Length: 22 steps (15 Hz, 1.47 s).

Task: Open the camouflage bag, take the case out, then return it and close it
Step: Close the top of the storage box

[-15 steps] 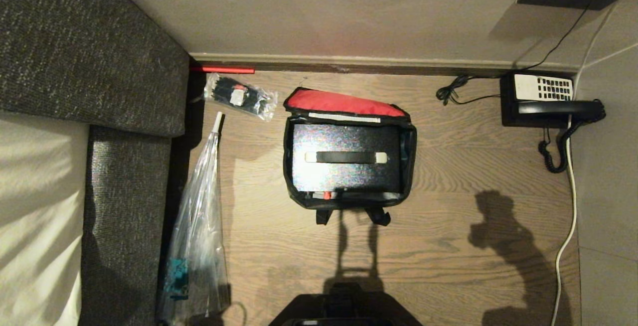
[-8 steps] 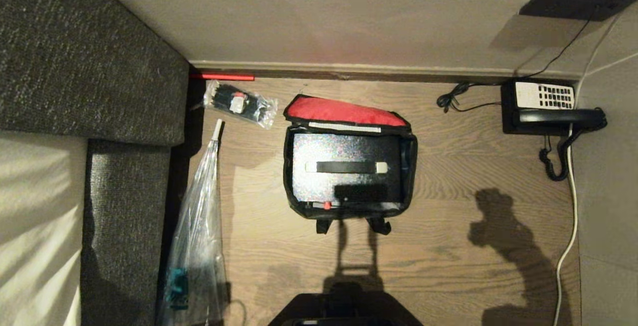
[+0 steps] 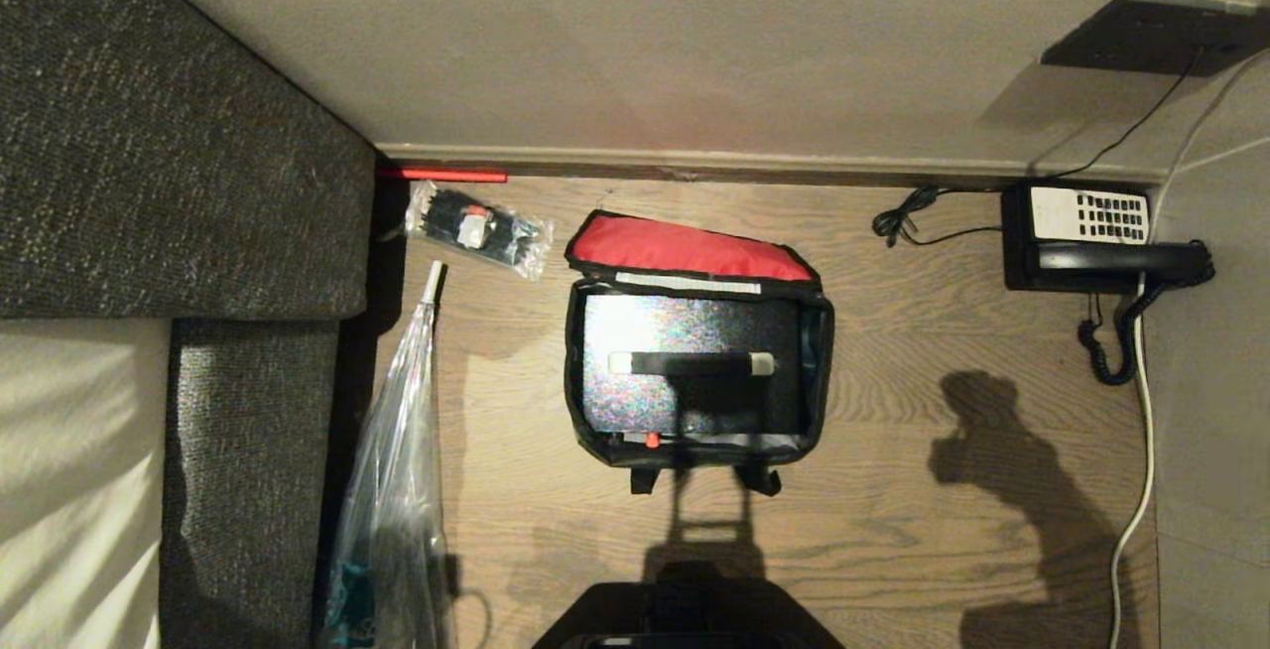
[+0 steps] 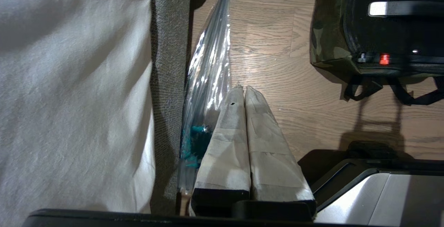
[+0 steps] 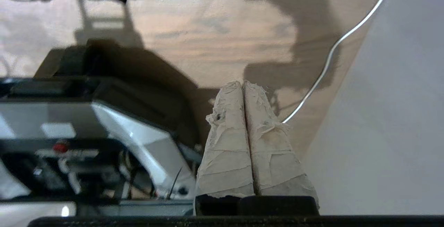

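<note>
In the head view the boxy camouflage fabric bag [image 3: 698, 351] is lying open mid-floor near the skirting, the flat black rectangular case [image 3: 692, 364] sitting inside; in the wrist views the left gripper [image 4: 244, 89] and right gripper [image 5: 242, 83] are showing taped fingers pressed together, empty, so a reach for the strap handle [image 3: 691, 363] with jaws unspread is risking merely shoving the case.

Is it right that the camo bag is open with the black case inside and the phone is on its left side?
Not quite. The camouflage bag is open with the case inside, but the phone sits on its right, as the head view shows.

Wood floor [image 3: 893, 490]: open camouflage bag [image 3: 819, 331], clear plastic sleeve [image 3: 392, 490], black telephone [image 3: 1086, 232].
</note>
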Tool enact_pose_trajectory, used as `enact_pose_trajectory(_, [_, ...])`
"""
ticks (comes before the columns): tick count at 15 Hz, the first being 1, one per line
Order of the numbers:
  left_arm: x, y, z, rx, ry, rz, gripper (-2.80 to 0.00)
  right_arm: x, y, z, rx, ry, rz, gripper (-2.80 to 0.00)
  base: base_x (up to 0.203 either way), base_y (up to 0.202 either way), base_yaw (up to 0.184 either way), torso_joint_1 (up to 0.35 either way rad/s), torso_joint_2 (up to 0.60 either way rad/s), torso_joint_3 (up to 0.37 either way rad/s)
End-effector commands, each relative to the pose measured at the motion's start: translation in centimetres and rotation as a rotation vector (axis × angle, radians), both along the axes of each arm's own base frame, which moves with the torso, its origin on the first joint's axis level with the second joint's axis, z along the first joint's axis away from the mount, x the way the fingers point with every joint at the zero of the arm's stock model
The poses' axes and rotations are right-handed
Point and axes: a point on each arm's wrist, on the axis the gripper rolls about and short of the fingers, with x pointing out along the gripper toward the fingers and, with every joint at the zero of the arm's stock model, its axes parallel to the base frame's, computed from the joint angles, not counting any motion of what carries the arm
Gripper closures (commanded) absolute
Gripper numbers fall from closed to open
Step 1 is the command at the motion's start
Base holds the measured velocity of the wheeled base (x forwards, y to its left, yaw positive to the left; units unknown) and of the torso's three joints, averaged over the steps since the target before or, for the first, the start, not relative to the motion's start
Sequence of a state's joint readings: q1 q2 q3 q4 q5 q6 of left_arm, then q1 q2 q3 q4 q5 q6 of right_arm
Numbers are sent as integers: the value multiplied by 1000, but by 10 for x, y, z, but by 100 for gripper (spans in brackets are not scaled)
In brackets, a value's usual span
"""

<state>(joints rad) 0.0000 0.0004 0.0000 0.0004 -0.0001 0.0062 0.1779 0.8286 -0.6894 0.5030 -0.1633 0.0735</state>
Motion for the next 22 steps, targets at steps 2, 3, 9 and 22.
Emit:
enact_pose_trajectory(2, [0,0,0,0,-1,0,0,38,8,-10,38,127,-2,0,0,0,0,0,0,0])
enact_pose_trajectory(3, [0,0,0,0,1,0,0,59,12,-15,60,155,-15,0,0,0,0,0,0,0])
enact_pose_trajectory(9, [0,0,0,0,-1,0,0,208,39,-71,113,170,-41,0,0,0,0,0,0,0])
enact_pose_trajectory(22, [0,0,0,0,-1,0,0,353,75,-38,630,-142,58,-280,0,0,0,0,0,0])
